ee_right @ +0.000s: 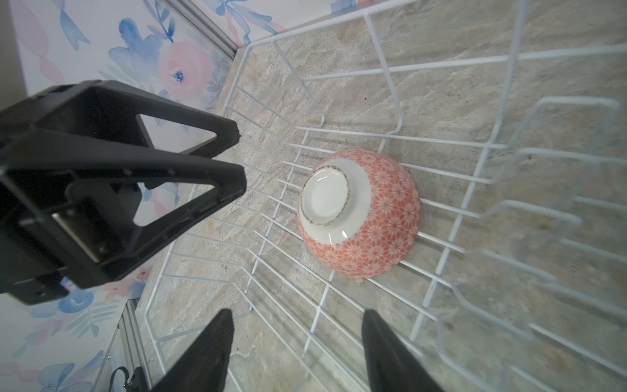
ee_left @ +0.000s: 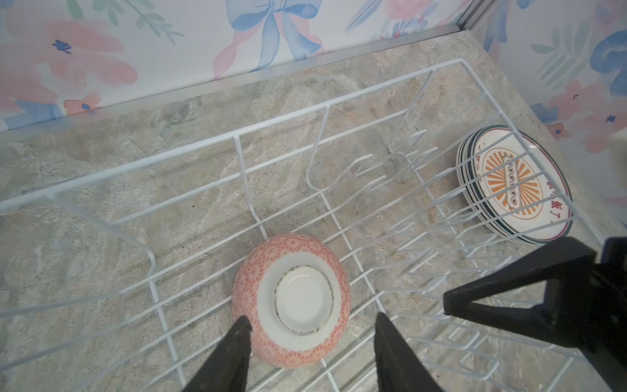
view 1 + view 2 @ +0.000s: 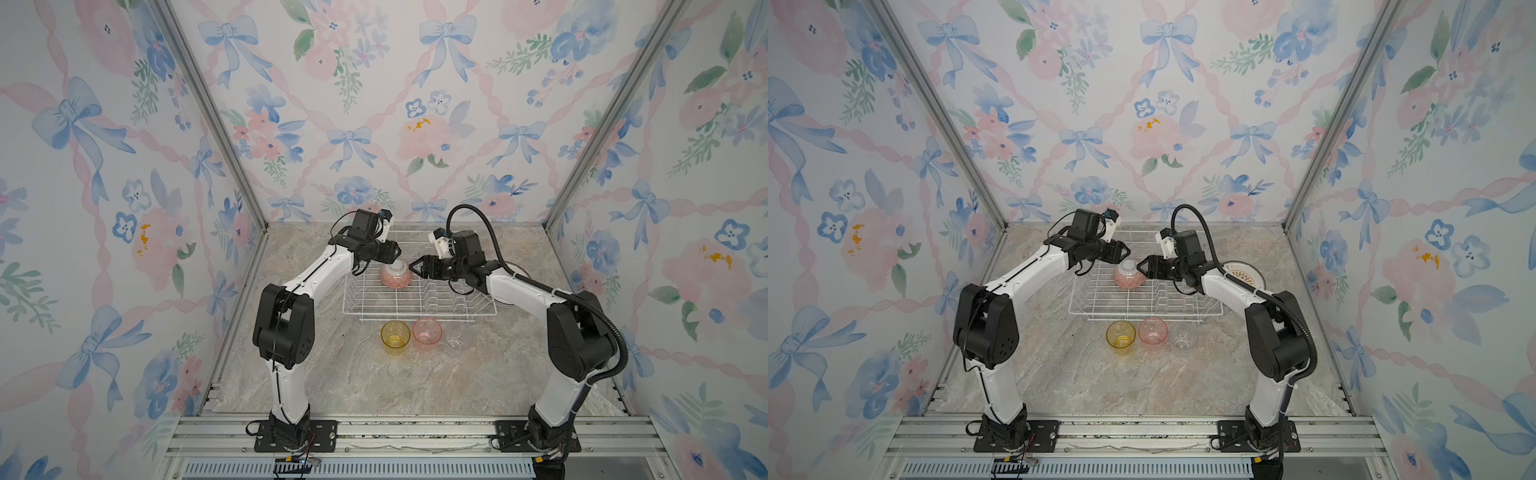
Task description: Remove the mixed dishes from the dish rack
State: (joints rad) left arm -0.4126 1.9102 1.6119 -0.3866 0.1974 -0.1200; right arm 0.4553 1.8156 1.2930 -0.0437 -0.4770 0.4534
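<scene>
Pink-red patterned bowl (image 2: 291,302) lies upside down and tilted, foot ring up, on the dish rack (image 3: 365,297) floor; my left gripper (image 2: 312,320) stands open, its fingers still short of the bowl; right gripper (image 1: 298,314) open, empty, short of it; I judge left nearer.

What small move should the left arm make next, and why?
Probably lower the left gripper a little and close it on the bowl. Its jaws stand open just over the upturned bowl, which is the only dish lying in the dish rack.
</scene>
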